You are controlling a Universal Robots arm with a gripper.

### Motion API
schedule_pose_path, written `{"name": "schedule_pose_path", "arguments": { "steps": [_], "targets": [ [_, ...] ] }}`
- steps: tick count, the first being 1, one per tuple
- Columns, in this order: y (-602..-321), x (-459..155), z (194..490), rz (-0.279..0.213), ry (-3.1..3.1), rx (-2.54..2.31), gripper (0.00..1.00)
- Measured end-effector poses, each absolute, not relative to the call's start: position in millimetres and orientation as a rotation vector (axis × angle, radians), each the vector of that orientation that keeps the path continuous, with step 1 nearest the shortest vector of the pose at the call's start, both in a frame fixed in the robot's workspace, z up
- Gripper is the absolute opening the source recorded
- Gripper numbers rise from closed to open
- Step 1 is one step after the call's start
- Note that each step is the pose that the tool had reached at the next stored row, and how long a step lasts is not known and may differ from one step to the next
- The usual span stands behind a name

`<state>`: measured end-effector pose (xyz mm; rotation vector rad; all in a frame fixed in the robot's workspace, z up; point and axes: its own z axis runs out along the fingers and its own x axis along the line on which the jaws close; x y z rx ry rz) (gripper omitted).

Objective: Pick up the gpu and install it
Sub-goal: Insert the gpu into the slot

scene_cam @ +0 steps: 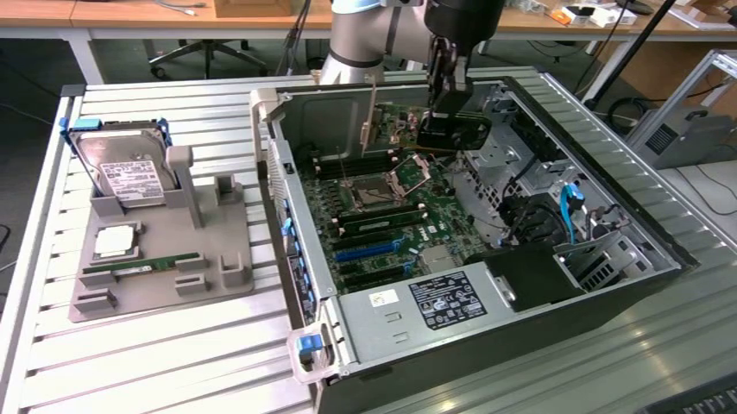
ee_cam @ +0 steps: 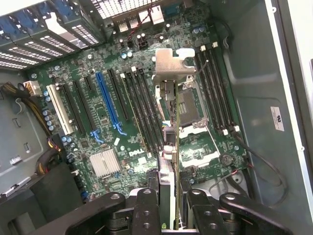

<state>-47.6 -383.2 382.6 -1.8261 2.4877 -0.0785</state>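
Dark, thin circuit card w/ silvery metal bracket, the gpu (ee_cam: 167, 98), upright over green motherboard (ee_cam: 98, 122) inside PC case (scene_cam: 553, 336), pinched btw black gripper (ee_cam: 170, 196) fingers. Prob. light, stiff, fragile; grip top edge, avoid chips.

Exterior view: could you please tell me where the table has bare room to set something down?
The table is bare between the grey holder and its near edge, and again beyond the holder near the far edge. Inside the computer case it is crowded: the gripper holds the gpu there.
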Motion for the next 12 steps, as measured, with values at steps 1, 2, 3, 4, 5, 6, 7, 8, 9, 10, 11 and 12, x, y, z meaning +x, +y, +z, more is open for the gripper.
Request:
{"name": "schedule_pose_path", "arguments": {
  "steps": [1,2,3,4,5,6,7,8,9,10,11,12],
  "targets": [
    [-383.2,-47.6,382.6,-0.078,2.485,-1.829,0.27],
    [-383.2,-47.6,382.6,-0.078,2.484,-1.831,0.27],
    [-383.2,-47.6,382.6,-0.078,2.482,-1.833,0.27],
    [-383.2,-47.6,382.6,-0.078,2.481,-1.835,0.27],
    [-383.2,-47.6,382.6,-0.078,2.479,-1.837,0.27],
    [-383.2,-47.6,382.6,-0.078,2.476,-1.841,0.27],
    [-383.2,-47.6,382.6,-0.078,2.474,-1.844,0.27],
    [-383.2,-47.6,382.6,-0.078,2.473,-1.846,0.27],
    [-383.2,-47.6,382.6,-0.078,2.471,-1.848,0.27],
    [-383.2,-47.6,382.6,-0.078,2.468,-1.852,0.27],
    [-383.2,-47.6,382.6,-0.077,2.466,-1.855,0.27],
    [-383.2,-47.6,382.6,-0.077,2.463,-1.858,0.27]
  ]
}}
